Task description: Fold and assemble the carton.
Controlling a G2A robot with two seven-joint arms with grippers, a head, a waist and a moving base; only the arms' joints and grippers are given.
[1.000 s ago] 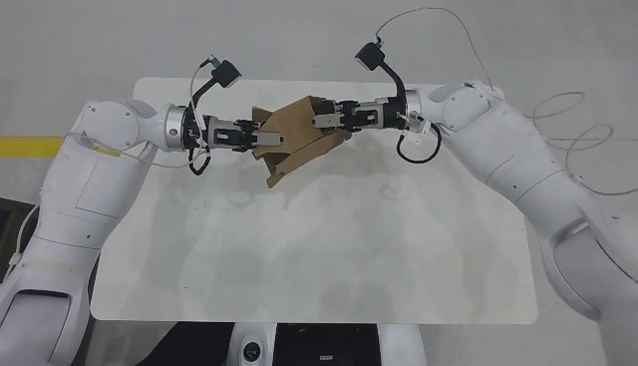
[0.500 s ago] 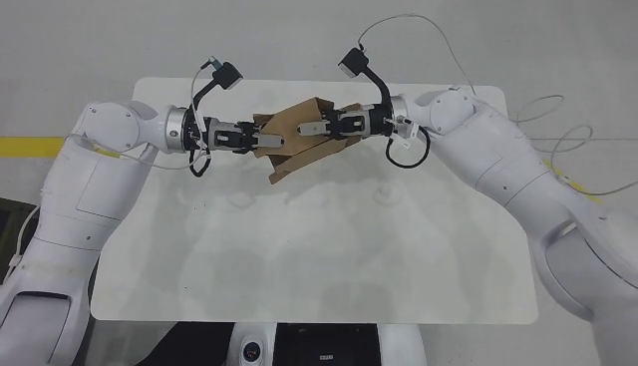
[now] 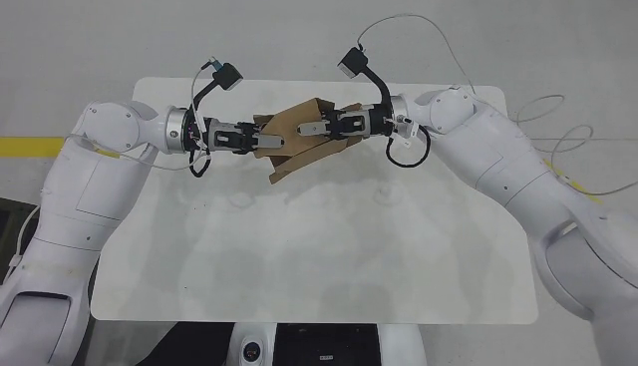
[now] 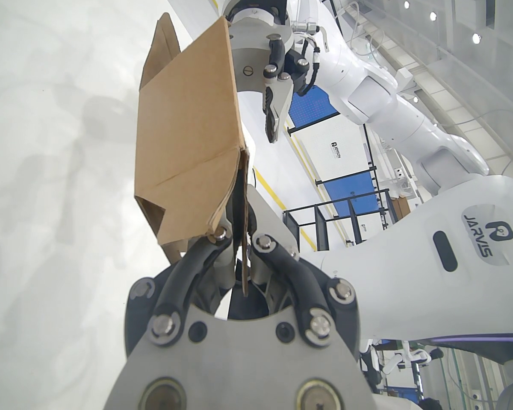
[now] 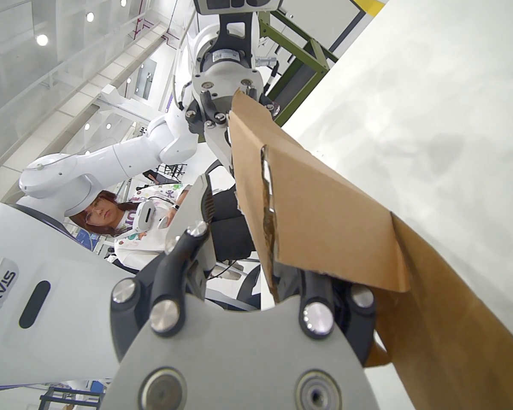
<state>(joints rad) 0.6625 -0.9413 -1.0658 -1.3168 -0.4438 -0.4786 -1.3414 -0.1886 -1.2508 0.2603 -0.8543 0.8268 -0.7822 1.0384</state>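
Brown cardboard carton [image 3: 289,122], partly folded, is held above the far middle of the table [image 3: 329,256], between the two grippers. Its panels sit tilted, and its lower corner points down at the table.

Left gripper [image 4: 237,236]: fingers clamped shut on a doubled flap edge at the carton's near end.

Right gripper [image 3: 314,127]: fingers apart, with a panel edge standing between them. The visible finger [image 5: 194,211] is clear of the cardboard. The other finger is hidden behind the panel, so its contact with the carton cannot be told.
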